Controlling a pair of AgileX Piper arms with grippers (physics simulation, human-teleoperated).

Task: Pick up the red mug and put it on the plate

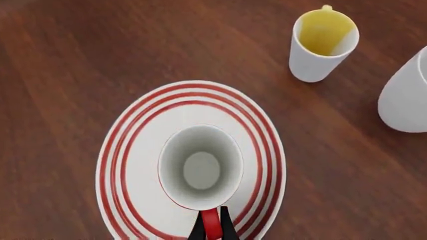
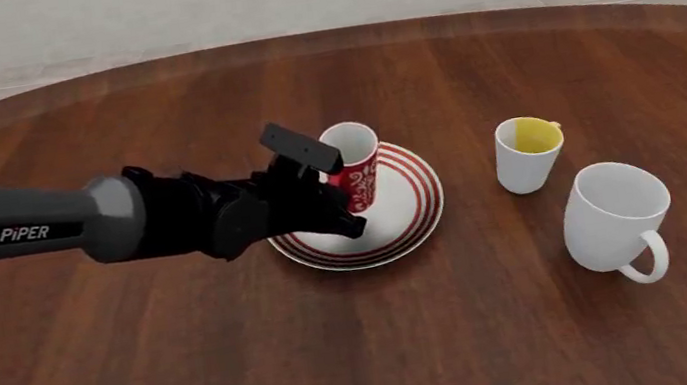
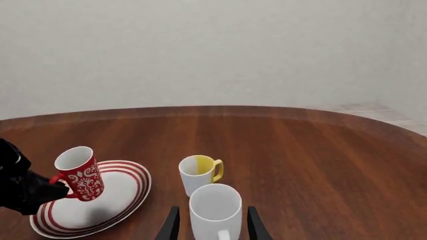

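**Red mug held over the plate**

I see the red mug [image 3: 80,174] mouth up, axis tilted slightly, handle toward the left arm. It hangs over the plate [image 2: 416,204]; contact is probably none, hard to confirm. Left gripper [image 1: 212,229] pinches the handle, fingers nearly together. Right gripper [image 3: 212,225] is spread, clear of the white mug [image 2: 613,215]; its fingertips are in view.

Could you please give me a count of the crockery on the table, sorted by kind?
Mugs: 3, namely the red mug, the white mug and the white cup with yellow inside
Plates: 1, the plate
Total: 4
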